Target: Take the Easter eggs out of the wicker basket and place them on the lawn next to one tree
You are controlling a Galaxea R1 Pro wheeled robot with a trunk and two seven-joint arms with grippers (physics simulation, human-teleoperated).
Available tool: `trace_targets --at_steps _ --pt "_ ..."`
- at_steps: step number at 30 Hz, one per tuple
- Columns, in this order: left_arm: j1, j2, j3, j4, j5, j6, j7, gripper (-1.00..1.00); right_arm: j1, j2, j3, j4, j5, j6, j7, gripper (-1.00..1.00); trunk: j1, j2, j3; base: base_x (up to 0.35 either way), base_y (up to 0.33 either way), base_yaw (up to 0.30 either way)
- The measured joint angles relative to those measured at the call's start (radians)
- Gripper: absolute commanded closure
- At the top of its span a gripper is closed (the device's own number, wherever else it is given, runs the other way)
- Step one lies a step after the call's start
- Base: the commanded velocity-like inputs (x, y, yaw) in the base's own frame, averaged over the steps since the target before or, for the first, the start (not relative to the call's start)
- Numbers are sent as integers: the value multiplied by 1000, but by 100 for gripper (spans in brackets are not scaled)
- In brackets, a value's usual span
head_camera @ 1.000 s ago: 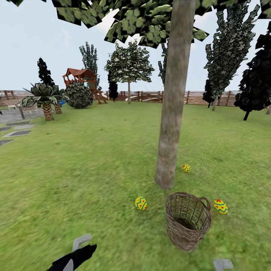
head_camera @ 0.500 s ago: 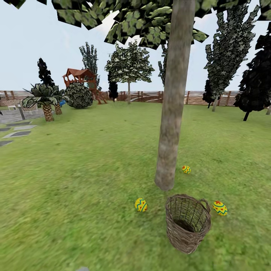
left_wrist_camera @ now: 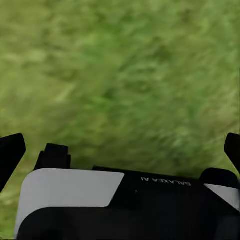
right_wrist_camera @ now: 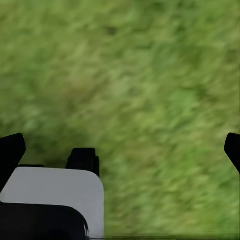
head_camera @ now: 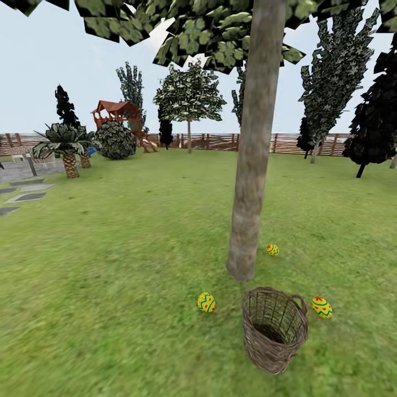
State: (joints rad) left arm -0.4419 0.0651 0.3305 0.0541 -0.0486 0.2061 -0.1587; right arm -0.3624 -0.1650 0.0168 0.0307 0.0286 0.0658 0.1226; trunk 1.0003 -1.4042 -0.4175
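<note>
Eggs: three Easter eggs lie on the lawn (head_camera: 110,264), none in the basket as far as I can see; one left of the basket (head_camera: 207,302), one right of it (head_camera: 321,307), one farther off, just right of the trunk foot (head_camera: 272,250).
Basket: one wicker basket (head_camera: 274,329), upright, near the tree (head_camera: 251,165), its inside looks empty.
Tree: one thick trunk, all three eggs near it.
Left jaws (left_wrist_camera: 120,150): spread wide, holding nothing, grass below.
Right jaws (right_wrist_camera: 120,150): spread wide too, nothing between them.
Key relation: no egg lies before either jaws; I judge that the task is not done.
</note>
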Motion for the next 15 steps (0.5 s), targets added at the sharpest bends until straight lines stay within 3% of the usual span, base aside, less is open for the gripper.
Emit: trace_targets --at_steps 4,8,15 --pt "19 5 0 2 0 51 4 -100 0 24 0 38 0 -10 -22 -100 -15 28 12 0 0 0" --pt "76 14 0 3 0 58 7 -100 2 70 0 58 0 -15 -134 -100 -31 56 25 0 0 0" --pt "148 14 1 3 0 60 9 -100 31 88 0 63 0 -10 -171 -100 -58 105 47 0 0 0"
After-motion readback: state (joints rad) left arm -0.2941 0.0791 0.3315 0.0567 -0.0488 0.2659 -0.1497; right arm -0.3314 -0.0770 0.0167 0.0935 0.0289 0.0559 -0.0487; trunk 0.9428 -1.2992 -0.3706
